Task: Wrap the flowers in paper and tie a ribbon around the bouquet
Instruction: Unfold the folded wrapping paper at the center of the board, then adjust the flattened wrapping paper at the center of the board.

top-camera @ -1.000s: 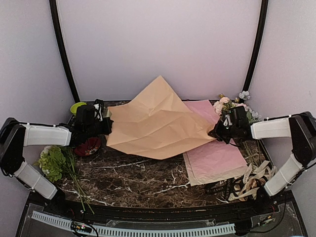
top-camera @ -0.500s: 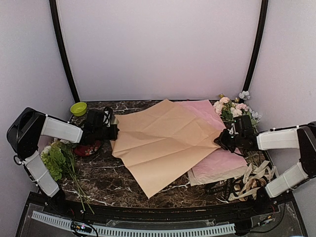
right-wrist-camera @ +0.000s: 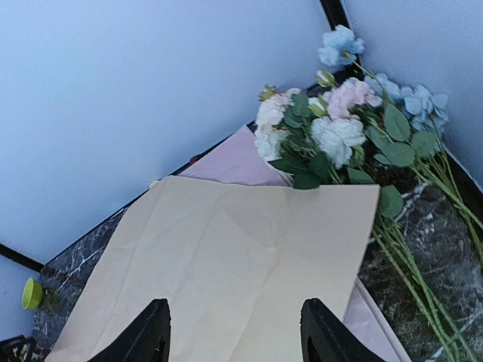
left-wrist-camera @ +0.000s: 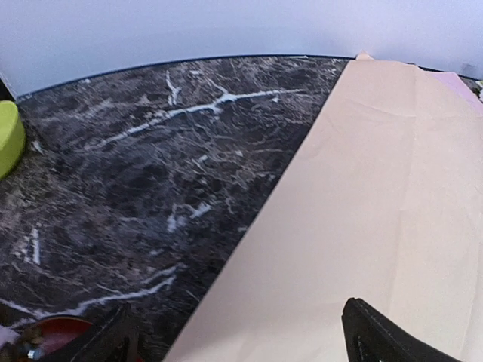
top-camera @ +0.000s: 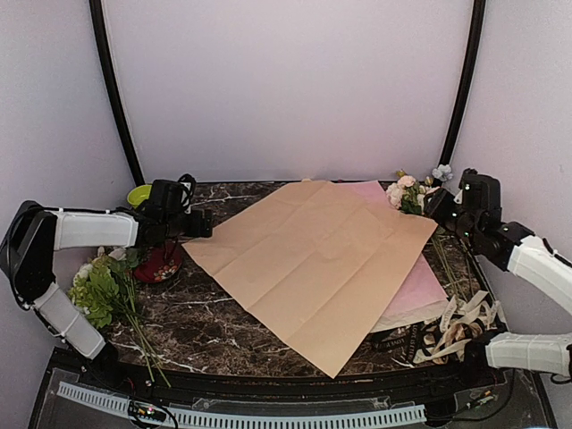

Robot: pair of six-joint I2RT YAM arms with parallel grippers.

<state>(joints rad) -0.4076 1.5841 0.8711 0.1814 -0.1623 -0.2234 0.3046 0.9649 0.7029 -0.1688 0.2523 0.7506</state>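
Note:
The flowers [right-wrist-camera: 377, 128], cream-white, pale pink and pale blue blossoms with broad green leaves, lie at the back right [top-camera: 413, 193], their long stems running toward the front. The black ribbon [top-camera: 399, 340] lies at the front right. The paper is in view, and no bouquet shows. A tan kraft sheet [top-camera: 317, 259] lies flat across the middle. My left gripper [top-camera: 198, 225] is open and empty at the sheet's left corner [left-wrist-camera: 241, 343]. My right gripper [top-camera: 440, 206] is open and empty, raised above the sheet's right corner [right-wrist-camera: 235, 332].
A pink sheet [top-camera: 424, 286] lies under the kraft sheet. A cream ribbon [top-camera: 463, 320] is tangled at the front right. A second leafy bunch with thin stems [top-camera: 100, 290] lies at the front left, next to a red bowl [top-camera: 161, 264]. A lime-green bowl [top-camera: 139, 194] stands behind it.
Both grippers have opened and let go of the kraft sheet, which has dropped flat and spread toward the front. The right arm has lifted and pulled back to the right.

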